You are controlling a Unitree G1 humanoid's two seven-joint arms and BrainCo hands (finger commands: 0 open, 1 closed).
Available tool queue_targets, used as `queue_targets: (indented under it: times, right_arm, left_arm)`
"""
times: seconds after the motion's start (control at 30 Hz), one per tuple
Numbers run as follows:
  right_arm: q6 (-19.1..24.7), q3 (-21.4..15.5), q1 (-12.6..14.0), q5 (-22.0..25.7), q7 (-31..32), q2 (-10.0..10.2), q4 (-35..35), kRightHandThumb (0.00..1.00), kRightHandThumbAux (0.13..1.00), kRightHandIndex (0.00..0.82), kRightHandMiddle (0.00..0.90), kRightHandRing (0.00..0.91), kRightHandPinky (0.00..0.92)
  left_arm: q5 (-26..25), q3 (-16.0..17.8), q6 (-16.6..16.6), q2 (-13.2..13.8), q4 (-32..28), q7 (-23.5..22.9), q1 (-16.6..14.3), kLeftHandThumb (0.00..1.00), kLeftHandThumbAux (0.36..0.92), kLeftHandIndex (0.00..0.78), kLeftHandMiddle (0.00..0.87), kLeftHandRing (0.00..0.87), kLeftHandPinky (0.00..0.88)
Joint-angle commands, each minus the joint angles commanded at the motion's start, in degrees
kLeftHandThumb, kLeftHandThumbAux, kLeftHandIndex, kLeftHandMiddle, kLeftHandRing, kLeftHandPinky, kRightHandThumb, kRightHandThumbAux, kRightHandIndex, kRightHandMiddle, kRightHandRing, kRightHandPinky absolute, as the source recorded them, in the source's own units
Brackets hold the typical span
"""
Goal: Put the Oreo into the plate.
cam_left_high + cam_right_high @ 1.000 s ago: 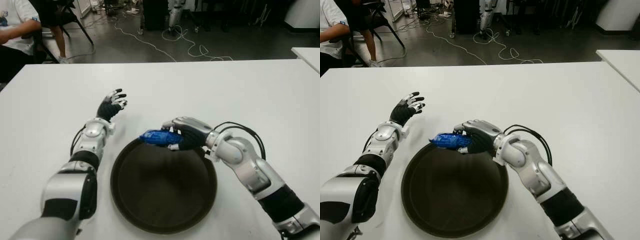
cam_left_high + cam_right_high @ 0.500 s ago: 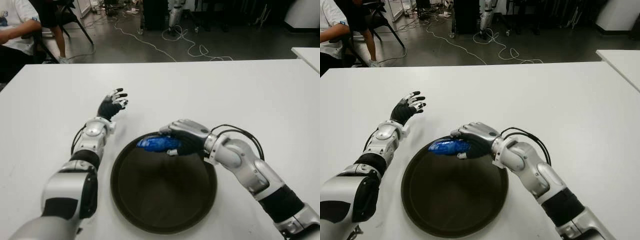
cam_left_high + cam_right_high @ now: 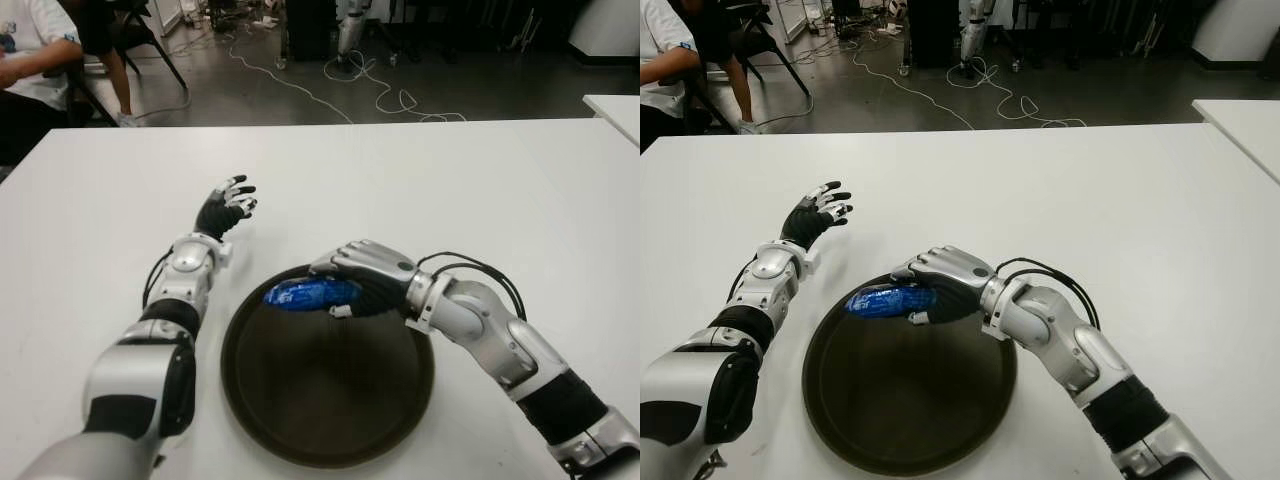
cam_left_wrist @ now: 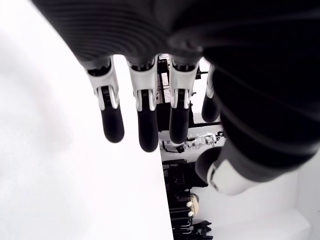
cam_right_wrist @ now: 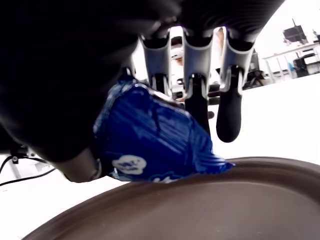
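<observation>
Oreo pack (image 3: 310, 295), blue and crinkled, sits clamped in my right hand (image 3: 358, 276), thumb under it and fingers (image 5: 230, 107) curled over the top. I hold it above the far rim of the dark round plate (image 3: 330, 420), at the plate's left-hand part; whether it touches the plate I cannot tell. My left hand (image 3: 224, 209) shows over the white table (image 3: 450, 180), beyond and left of the plate, its fingers (image 4: 112, 122) spread and holding nothing.
</observation>
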Motion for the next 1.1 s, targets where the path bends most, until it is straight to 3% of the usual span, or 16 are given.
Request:
queue_targets:
  times: [0.17,0.2,0.27,0.3,0.4,0.6,1.1]
  right_arm:
    - [-1.93,0.27,-0.77,1.69,2.14,-0.25,1.6,0.669,0.748,0.396,0.247,0.265,0.242]
    - [-1.97,0.27,-0.81,1.81,2.53,-0.26,1.7,0.446,0.786,0.273,0.193,0.207,0.181]
    - [-2.08,0.28,-0.86,2.04,3.42,-0.37,1.74,0.228,0.82,0.155,0.133,0.142,0.122]
    - [-2.07,0.31,-0.95,2.14,3.95,-0.46,1.72,0.146,0.831,0.109,0.108,0.113,0.098]
    - [-2.04,0.37,-1.14,2.28,5.12,-0.67,1.63,0.047,0.833,0.036,0.056,0.059,0.063]
    - [-1.79,0.44,-1.4,2.17,7.13,-0.96,1.38,0.004,0.796,0.003,0.005,0.006,0.006]
    - [-0.49,0.13,-1.37,1.85,9.34,-0.53,1.02,0.0,0.738,0.0,0.0,0.0,0.0]
  left_arm:
    - [0.04,-0.08,-0.34,-0.03,-0.12,-0.05,0.06,0.099,0.732,0.136,0.211,0.223,0.235]
    - [0.09,-0.11,-0.37,-0.02,-0.12,-0.02,0.06,0.102,0.73,0.138,0.213,0.223,0.235]
    - [0.22,-0.23,-0.42,0.0,-0.13,0.12,0.07,0.106,0.73,0.138,0.214,0.224,0.235]
    - [0.27,-0.28,-0.41,0.01,-0.12,0.22,0.06,0.109,0.731,0.138,0.215,0.224,0.235]
    - [0.32,-0.34,-0.31,0.01,-0.1,0.39,0.04,0.113,0.735,0.14,0.217,0.224,0.236]
    - [0.23,-0.31,-0.26,-0.09,-0.08,0.68,0.02,0.114,0.735,0.144,0.216,0.227,0.238]
    - [0.21,-0.28,-0.02,0.06,-0.01,0.75,0.01,0.088,0.76,0.141,0.216,0.216,0.223]
